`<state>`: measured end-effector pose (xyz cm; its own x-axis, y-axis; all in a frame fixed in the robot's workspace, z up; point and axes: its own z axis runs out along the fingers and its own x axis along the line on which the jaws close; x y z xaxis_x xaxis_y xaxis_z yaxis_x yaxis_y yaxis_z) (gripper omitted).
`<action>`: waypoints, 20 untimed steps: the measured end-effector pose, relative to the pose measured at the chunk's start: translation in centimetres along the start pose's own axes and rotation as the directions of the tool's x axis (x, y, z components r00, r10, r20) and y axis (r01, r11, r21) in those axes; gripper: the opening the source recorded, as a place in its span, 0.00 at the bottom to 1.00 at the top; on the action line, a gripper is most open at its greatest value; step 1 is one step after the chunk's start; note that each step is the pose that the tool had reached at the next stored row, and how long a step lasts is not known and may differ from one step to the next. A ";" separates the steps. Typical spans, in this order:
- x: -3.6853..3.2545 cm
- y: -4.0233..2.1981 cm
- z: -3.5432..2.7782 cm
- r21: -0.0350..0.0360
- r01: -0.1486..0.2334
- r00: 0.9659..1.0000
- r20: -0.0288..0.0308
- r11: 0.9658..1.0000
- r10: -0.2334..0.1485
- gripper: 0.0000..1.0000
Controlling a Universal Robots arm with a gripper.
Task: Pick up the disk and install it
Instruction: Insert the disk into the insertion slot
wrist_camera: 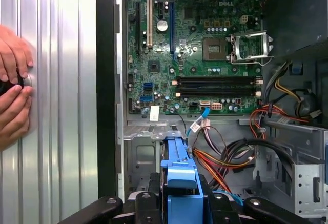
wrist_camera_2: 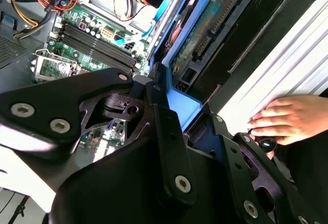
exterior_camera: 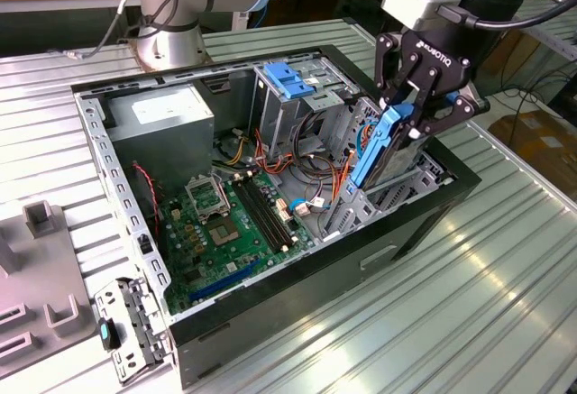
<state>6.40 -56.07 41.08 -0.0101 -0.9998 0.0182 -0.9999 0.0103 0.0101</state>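
The disk (exterior_camera: 377, 149) was held by the gripper (exterior_camera: 410, 128), whose claw was closed on it, one finger pressed to each broad side, so that the blue carrier rail was left free along the edge. The disk was tilted rather than level, its lower end dipped into the computer case (exterior_camera: 270, 317) at the corner on the exterior view's right. Its upper end was raised above the case's rim. The slant was judged to suit entry into the drive cage (exterior_camera: 352, 214) at that corner of the case, where the lower end appeared to be already between the cage walls, though full seating could not be confirmed.

In the second wrist view the disk's green circuit side (wrist_camera_2: 215, 19) was seen turned towards the case's black wall. In the first wrist view the blue rail (wrist_camera: 177, 183) was pointed towards the motherboard (wrist_camera: 205, 55) on the case's floor.

A bundle of orange and red cables (wrist_camera: 225, 162) lay inside the case just beside the cage, close enough that snagging was judged possible. A person's hand (wrist_camera: 13, 96) was rested on the ribbed table (exterior_camera: 451, 304) outside the case wall, on a small dark knob, well apart from the disk; it was taken to be a control held ready.
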 end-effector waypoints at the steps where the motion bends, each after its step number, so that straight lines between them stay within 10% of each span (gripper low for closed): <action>1: 0.00 0.00 0.08 0.000 0.000 1.000 0.000 1.000 0.000 0.37; 20: 0.05 -0.02 1.07 0.000 0.000 1.000 0.000 1.000 0.000 0.38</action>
<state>6.40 -56.14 40.01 -0.0101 -0.9998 0.0183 -0.9999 0.0103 0.0100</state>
